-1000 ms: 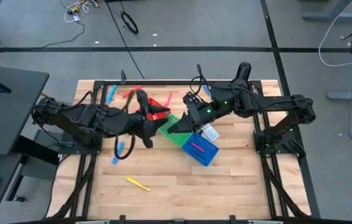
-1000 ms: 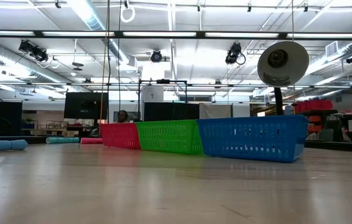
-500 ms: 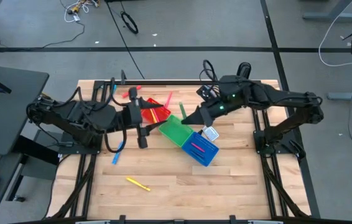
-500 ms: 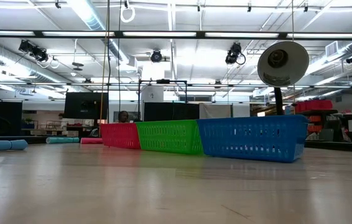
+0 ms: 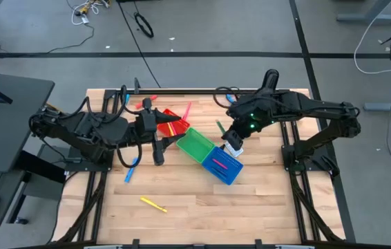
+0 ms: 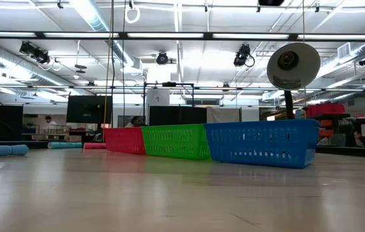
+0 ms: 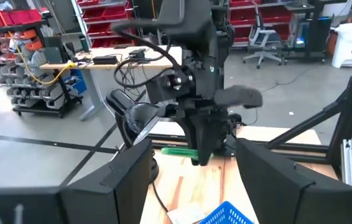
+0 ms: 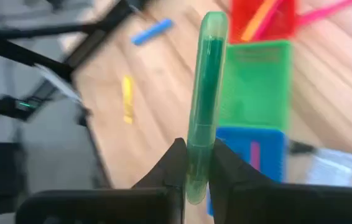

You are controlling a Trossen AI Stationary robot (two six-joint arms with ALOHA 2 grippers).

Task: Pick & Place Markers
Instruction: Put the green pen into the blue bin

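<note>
My right gripper (image 5: pixel 227 133) is shut on a green marker (image 5: pixel 220 127) and hangs above the table by the far side of the blue bin (image 5: pixel 224 166). The left wrist view shows it pointing down (image 7: pixel 201 152), with the green marker (image 7: pixel 176 150) sticking out level. My left gripper (image 5: pixel 168 135) stands open and holds nothing, in the air by the red bin (image 5: pixel 175 119), which holds markers. The green bin (image 5: pixel 195 145) lies between the red and blue ones. A pink marker (image 5: pixel 217 164) lies in the blue bin. My right gripper pinches the green marker near one end (image 8: pixel 194 171) between its two fingers. The fingers come from above, pointing steeply down, and lie across the marker. The marker is lifted clear and sticks out roughly level to one side of the fingers.
Loose markers lie on the wooden table: a blue one (image 5: pixel 132 166), a yellow one (image 5: pixel 153 204), and blue (image 5: pixel 124 102), red (image 5: pixel 147 102) and pink (image 5: pixel 186 109) ones at the far edge. A white card-like thing (image 5: pixel 233 146) lies beside the blue bin.
My right gripper has carried the green marker from above the green bin toward the table's right edge, tipping to point steeply down and rolling. My left gripper has rolled about its own axis above the red bin's left side and otherwise stayed in place.
</note>
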